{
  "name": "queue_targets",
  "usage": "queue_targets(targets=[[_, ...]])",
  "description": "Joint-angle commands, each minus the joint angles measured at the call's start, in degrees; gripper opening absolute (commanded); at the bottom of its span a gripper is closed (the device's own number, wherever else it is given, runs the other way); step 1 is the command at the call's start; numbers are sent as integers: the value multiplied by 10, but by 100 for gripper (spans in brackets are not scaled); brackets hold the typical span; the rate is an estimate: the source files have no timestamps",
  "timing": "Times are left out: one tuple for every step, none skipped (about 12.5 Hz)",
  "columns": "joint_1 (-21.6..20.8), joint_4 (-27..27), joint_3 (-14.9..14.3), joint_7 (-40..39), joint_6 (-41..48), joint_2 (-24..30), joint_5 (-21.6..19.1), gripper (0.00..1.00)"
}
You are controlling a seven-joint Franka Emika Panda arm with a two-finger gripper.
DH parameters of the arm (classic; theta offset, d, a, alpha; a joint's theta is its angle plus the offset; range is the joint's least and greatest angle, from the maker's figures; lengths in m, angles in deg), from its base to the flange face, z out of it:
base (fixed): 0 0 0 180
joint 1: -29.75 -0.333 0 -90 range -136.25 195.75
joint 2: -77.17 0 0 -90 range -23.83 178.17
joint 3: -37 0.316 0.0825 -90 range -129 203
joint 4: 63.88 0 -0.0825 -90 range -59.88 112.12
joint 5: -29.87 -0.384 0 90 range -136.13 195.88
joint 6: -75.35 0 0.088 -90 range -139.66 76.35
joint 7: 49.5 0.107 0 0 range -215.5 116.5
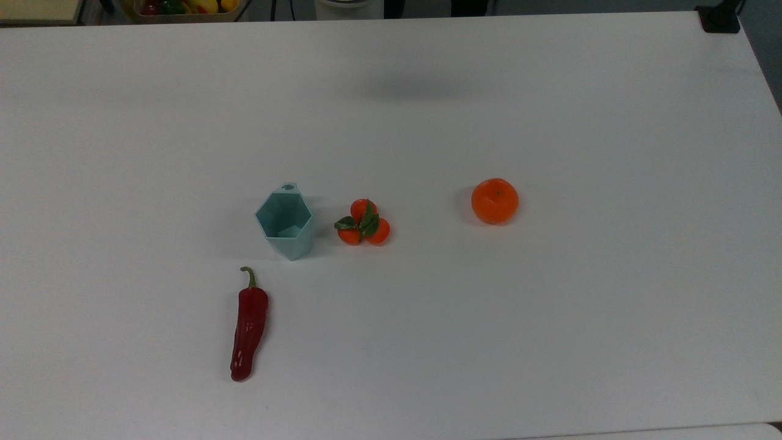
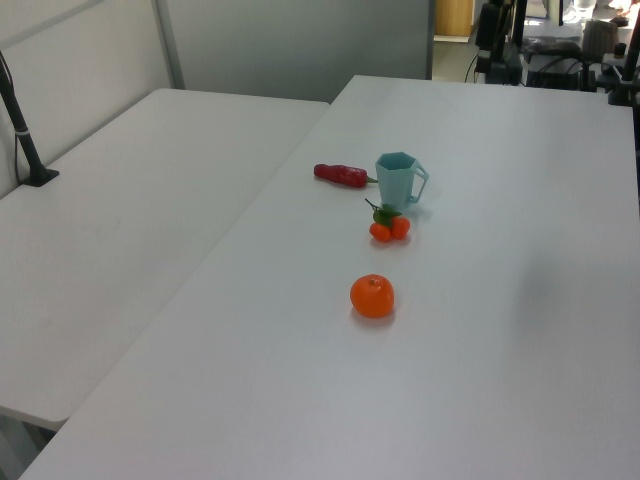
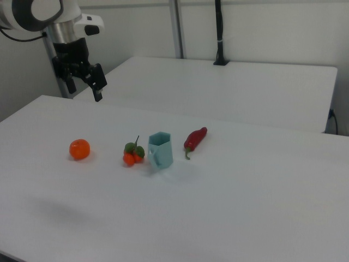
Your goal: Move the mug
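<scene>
So the mug [image 1: 285, 223] is standing upright on the white table [image 1: 550, 318], roughly mid-table and a bit toward the top view's left. From above you look straight into its six-sided mouth, and the little handle tab with a hole pokes out on the far edge. In the left view the mug [image 2: 399, 181] shows its handle sticking out to the left view's right, and in the right view the mug [image 3: 160, 150] has the handle facing the camera.

Just beside it, not touching, is a cluster of three small tangerines [image 1: 363, 222] with green leaves. Further along the same line, well apart, sits a single orange [image 1: 495, 200]. A red chili pepper [image 1: 248, 327] lies near the mug on the other side, stem end pointing toward it.

The right view gives you the robot: the arm [image 3: 38, 13] hangs up high at the right view's left, with the claw [image 3: 86, 82] in the air well away from the mug, fingers spread apart and gripping nothing.

The top view catches a basket of fruit [image 1: 183, 8] past the far table edge.
</scene>
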Motion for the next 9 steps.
queue_targets(targets=[[-12,4,-11,0,-32,-8,-1,92],[-12,6,-11,2,-46,-10,-1,87],[-12,7,-11,2,-56,-17,-1,85],[-10,9,-11,2,-72,-22,0,77],[-7,11,-12,2,-89,-32,1,77],[-6,12,-12,2,-99,-39,2,77],[-5,15,-14,2,-113,-51,3,77],[-5,22,-20,1,-123,-56,3,77],[-5,27,-23,2,-144,-69,3,77]])
